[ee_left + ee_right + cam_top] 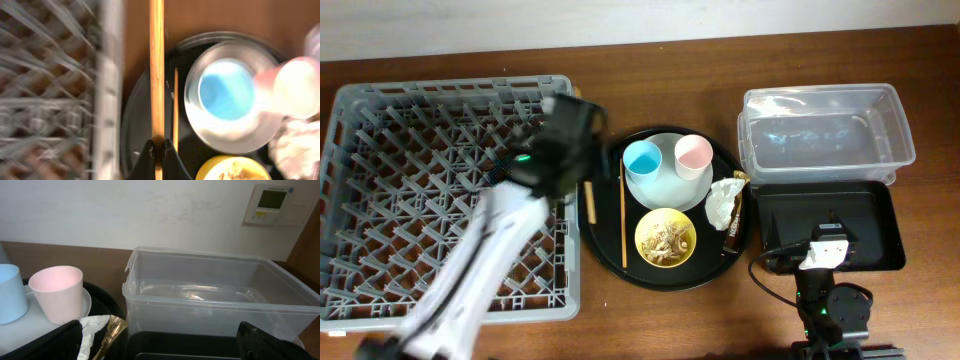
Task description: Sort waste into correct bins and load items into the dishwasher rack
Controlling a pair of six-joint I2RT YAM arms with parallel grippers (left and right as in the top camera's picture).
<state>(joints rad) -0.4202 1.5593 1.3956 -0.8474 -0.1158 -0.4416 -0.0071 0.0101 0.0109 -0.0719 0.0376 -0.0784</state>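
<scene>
W/ L claw (157, 146), pinches chopstick (157, 70) (long axis parallel to rack (111, 75) wall); rack just beside, leftward, nearer L arm (485, 255).

The fingers (148, 161) pinched one chopstick (157, 75), which ran straight up the blurred frame over the desk (225, 17), between the grey rack (50, 90) and a black round tray (134, 130). The tray held a second chopstick (175, 110), a plate (225, 141) under a blue cup (225, 90), a pink cup (295, 87) and a yellow bowl (230, 171).
</scene>
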